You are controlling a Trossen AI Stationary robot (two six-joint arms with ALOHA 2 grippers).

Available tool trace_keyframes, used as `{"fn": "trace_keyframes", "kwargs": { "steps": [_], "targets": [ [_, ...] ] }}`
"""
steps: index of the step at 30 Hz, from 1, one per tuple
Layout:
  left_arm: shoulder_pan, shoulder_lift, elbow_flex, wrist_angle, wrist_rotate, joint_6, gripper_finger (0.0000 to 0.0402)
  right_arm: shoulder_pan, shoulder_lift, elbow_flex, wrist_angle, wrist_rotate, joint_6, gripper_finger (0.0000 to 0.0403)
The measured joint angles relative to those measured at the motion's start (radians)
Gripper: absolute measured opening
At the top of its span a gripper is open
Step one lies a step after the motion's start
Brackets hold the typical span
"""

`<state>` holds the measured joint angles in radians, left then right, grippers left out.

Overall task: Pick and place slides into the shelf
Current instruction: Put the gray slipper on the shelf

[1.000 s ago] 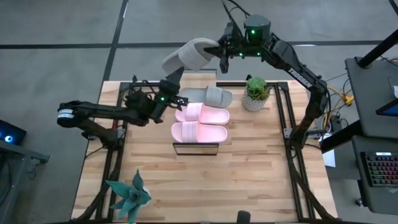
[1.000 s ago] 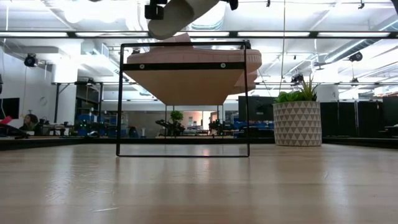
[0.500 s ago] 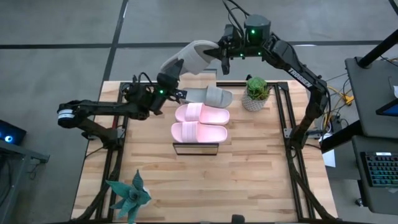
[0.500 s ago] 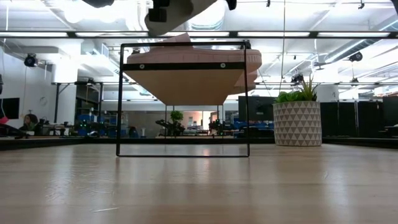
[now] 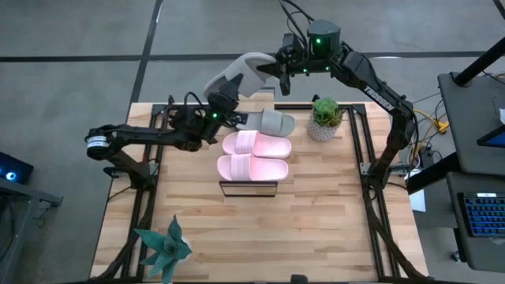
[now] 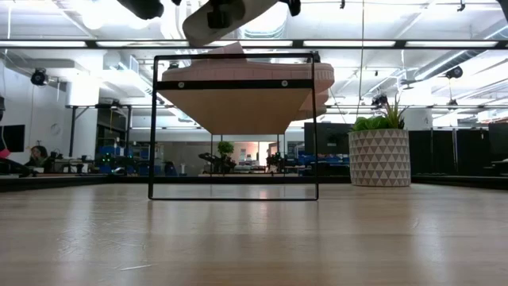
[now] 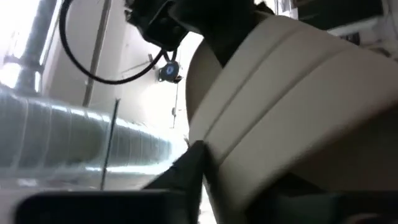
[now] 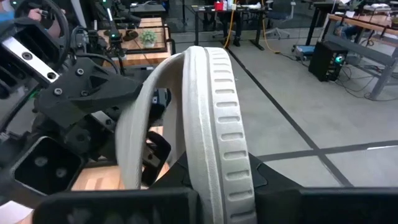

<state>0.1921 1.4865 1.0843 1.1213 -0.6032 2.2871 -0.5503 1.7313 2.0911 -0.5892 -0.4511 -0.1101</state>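
A grey slide (image 5: 241, 72) hangs high over the table's far edge, sole on edge, also seen in the low view as the grey slide (image 6: 226, 12). My right gripper (image 5: 276, 67) is shut on its right end. My left gripper (image 5: 225, 99) reaches up from the left to its lower end and is closing on it. Below, the shelf (image 6: 234, 83) stands on the table. On its top lie two pink slides (image 5: 254, 155) and a second grey slide (image 5: 267, 121), soles down. My left gripper is at the slide's wide strap (image 7: 280, 93); one finger (image 7: 189, 171) lies against the strap's edge. In the right wrist view one dark finger (image 8: 155, 146) shows under the strap and the gripper's body outside it. It comes slanting up from the table's left. My right gripper pinches the end of the ribbed sole (image 8: 217, 143) nearest it between its two fingers, the sole standing on edge. It comes about level from the table's right. The slide juts out leftward, lifted clear of shelf and table.
A potted plant in a patterned white pot (image 5: 323, 118) stands right of the shelf at the far right. A spiky green plant (image 5: 164, 246) sits at the near left corner. The near half of the wooden table (image 5: 316, 229) is bare.
My left gripper has moved toward the table's right and turned, closing in on the lower end of the hanging grey slide. The right gripper and the slide have stayed almost where they were.
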Motion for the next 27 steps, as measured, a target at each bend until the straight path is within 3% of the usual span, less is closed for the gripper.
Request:
{"fn": "trace_keyframes", "kwargs": {
  "steps": [2,4,16,21,27],
  "targets": [
    [0.000,0.004,0.015,-0.013,-0.010,-0.067,0.0026,0.000,0.000,0.000,-0.003,0.000,-0.002,0.0024],
    [0.000,0.004,0.035,-0.057,-0.032,-0.145,0.0010,0.000,0.000,0.000,-0.005,0.003,-0.010,0.0024],
    [0.005,-0.184,0.063,-0.559,-0.058,-0.606,0.0001,0.003,-0.061,-0.003,-0.019,0.000,-0.176,0.0145],
    [0.008,-0.278,0.062,-0.762,-0.057,-0.768,0.0001,0.000,-0.106,0.001,-0.012,-0.001,-0.244,0.0165],
    [0.012,-0.351,0.072,-1.024,0.041,-0.953,0.0000,0.019,-0.149,0.000,-0.109,0.000,-0.395,0.0164]
  ]
}}
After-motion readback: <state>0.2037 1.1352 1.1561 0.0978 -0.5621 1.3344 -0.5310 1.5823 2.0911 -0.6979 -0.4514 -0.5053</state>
